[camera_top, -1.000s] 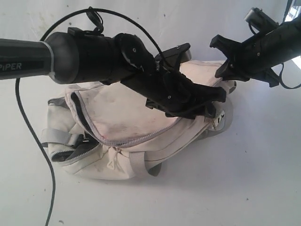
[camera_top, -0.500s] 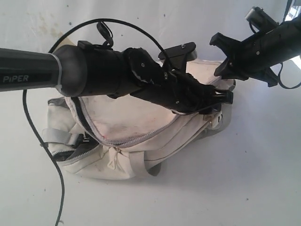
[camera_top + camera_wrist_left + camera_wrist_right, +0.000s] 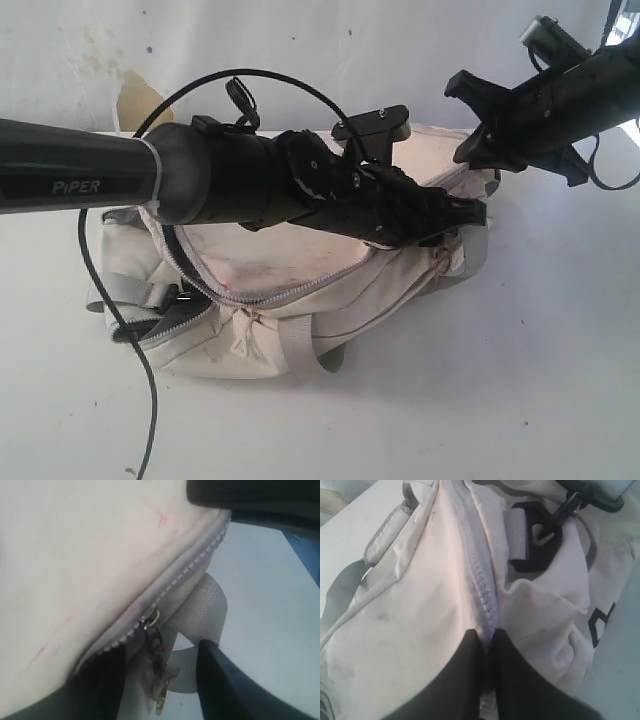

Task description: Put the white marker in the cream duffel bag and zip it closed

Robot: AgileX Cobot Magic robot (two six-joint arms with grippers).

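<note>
Exterior view shows the cream bag (image 3: pixel 290 255) lying on the white tabletop (image 3: pixel 500 400), its zipper partly undone. The left pincer (image 3: pixel 160 647) stands apart, straddling the zipper pull (image 3: pixel 151 622); the right pincer (image 3: pixel 487 635) is clamped on the bag's zipper seam (image 3: pixel 477 570).

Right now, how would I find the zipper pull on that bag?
Find the big cream bag. Follow its grey zipper to where it passes the grey strap. The pull dangles inside the open left claw: a dark strip on a small silver ring, ending in a gold tab.
</note>
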